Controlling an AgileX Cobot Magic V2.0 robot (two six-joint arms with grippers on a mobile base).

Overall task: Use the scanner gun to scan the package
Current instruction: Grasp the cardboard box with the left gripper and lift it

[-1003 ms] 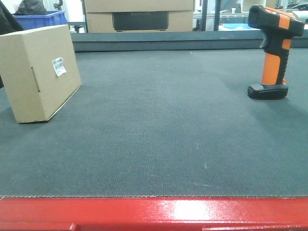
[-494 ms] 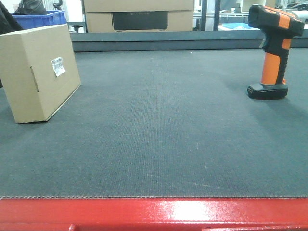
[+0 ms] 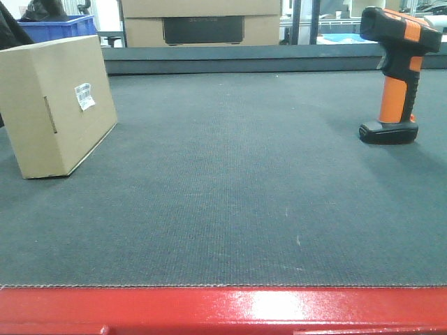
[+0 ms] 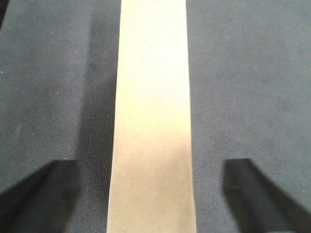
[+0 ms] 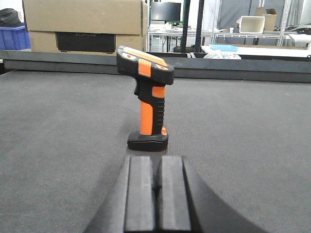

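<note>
While the package (image 3: pixel 59 105) stands on edge at the desk's (image 3: pixel 223 174) ten o'clock, your left pincer (image 4: pixel 150 164) nears it wide open; an off-centre squeeze could tip it. Your closed right pincer (image 5: pixel 155 180) could topple the upright scanner gun (image 3: pixel 398 77) at two o'clock.

Left hand (image 4: pixel 150 167) spread wide; right hand (image 5: pixel 157 170) pinched closed.

The dark grey worktop (image 3: pixel 230 195) carries the package (image 3: pixel 59 105), standing on a narrow side at 10 o'clock, and the scanner gun (image 3: pixel 398 77), upright on its base at 2 o'clock.
</note>
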